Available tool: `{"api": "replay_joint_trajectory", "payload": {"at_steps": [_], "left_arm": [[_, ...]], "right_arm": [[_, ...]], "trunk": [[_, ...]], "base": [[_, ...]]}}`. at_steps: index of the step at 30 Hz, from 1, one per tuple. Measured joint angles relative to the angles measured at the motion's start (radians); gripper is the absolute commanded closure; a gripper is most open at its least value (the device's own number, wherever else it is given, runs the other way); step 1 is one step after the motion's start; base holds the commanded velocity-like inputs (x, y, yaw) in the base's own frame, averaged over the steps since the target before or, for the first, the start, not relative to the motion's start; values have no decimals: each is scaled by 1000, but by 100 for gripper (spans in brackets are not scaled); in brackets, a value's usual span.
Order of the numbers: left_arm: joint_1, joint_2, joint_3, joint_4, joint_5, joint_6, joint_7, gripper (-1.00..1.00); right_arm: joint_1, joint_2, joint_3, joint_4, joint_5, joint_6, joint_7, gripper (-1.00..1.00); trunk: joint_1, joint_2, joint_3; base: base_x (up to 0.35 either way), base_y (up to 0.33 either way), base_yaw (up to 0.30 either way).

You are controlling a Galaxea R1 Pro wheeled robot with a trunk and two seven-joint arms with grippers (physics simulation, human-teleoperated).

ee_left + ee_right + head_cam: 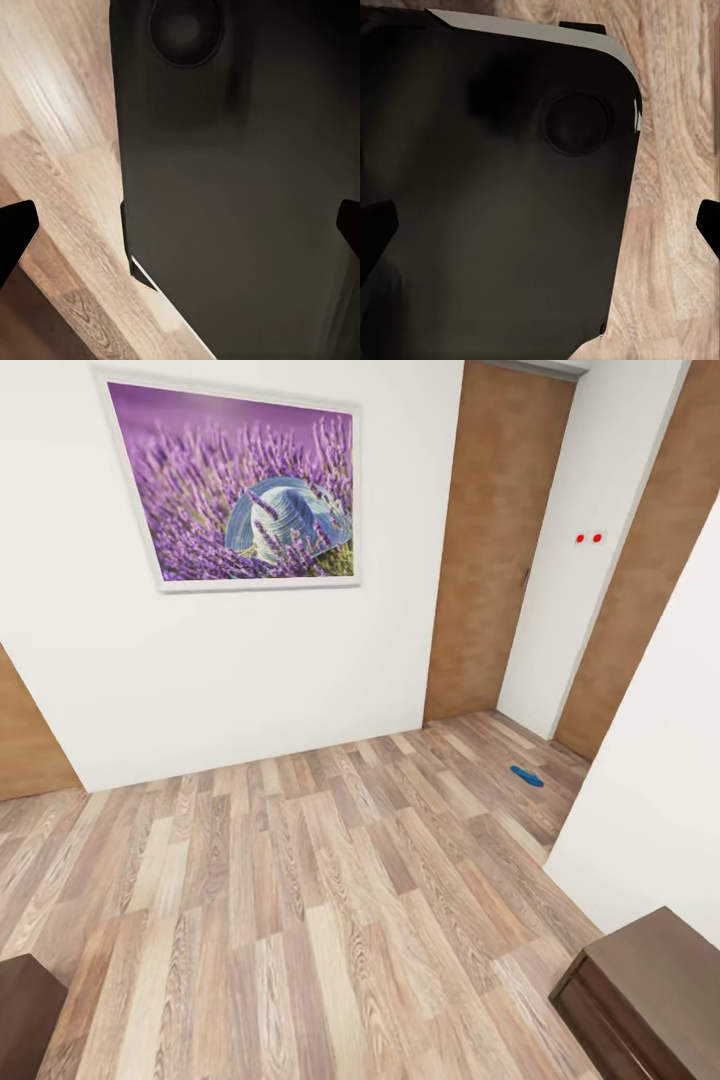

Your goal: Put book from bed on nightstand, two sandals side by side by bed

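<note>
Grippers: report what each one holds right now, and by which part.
Nothing is held. In each wrist view, the left gripper and right gripper show fingertips spread wide, with nothing gripped between them.

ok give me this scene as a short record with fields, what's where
place: room with white walls and wood-plank floor
sandal: one blue sandal flat on the floor, far right, near the wooden door
wall: lavender picture
furniture: dark wood cabinet at lower right
left tool: fingertips wide apart, open
right tool: fingertips wide apart, open
</note>
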Motion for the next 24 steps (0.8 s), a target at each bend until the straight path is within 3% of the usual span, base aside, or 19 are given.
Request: {"api": "replay_joint_trajectory", "payload": {"at_steps": [24], "left_arm": [[0, 2, -2, 0, 0, -2, 0, -100]], "right_arm": [[0, 0, 1, 0, 0, 0, 0, -100]], "trunk": [[0, 0, 0]], "base": [[281, 0, 3]]}}
